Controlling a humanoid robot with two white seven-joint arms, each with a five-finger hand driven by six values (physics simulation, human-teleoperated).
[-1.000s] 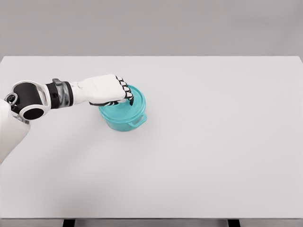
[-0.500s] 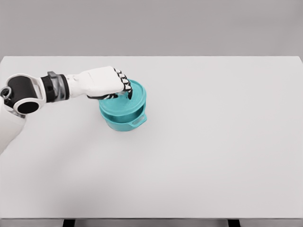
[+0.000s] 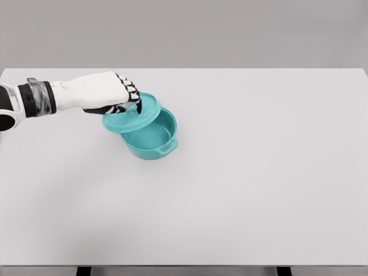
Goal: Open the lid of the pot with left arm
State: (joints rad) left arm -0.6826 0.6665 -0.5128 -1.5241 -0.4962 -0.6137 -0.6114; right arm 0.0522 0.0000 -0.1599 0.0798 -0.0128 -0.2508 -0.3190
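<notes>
White table: left hand grips tilted lid above pot.

No readable text, labels, brands, numbers or signs anywhere. Teal pot and its lid, left of frame centre: plain. White table: unmarked. Left hand, upper left: no markings legible.

Smooth matt teal pot and lid; matt white table.
</notes>
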